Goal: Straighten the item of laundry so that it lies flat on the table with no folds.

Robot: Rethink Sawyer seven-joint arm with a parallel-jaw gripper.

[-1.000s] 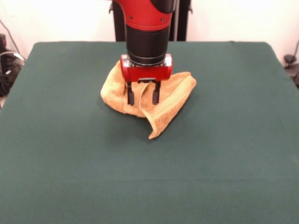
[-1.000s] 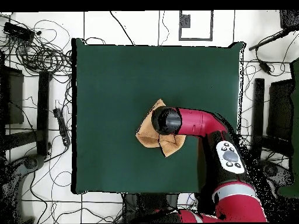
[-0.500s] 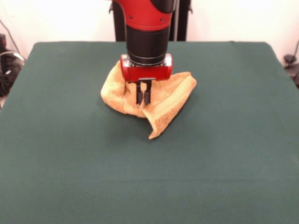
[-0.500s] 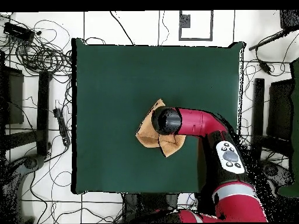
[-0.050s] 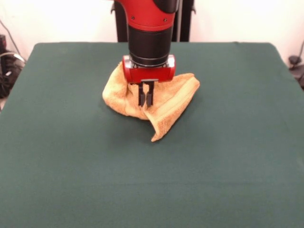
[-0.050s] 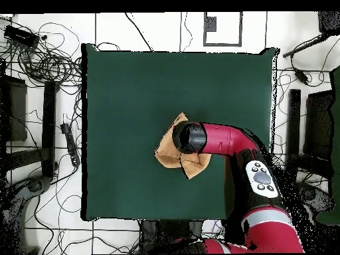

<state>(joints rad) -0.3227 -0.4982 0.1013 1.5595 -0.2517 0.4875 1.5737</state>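
The towel [image 5: 156,97] lies crumpled near the middle of the table [image 5: 71,156], bunched into a heap with one corner pointing toward the camera in the front view. The gripper [image 5: 145,99] stands straight down over the heap, its jaws drawn nearly together, apparently pinching a raised fold of towel, though the contact is hard to make out. From overhead the arm [image 6: 222,138] hides most of the towel.

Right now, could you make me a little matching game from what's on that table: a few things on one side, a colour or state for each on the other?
Things:
1. towel
2. table
3. end effector
4. arm

Descriptions:
A. dark green
B. shut on cloth
C. golden-orange, crumpled
D. red and black

Pairs: 1-C, 2-A, 3-B, 4-D
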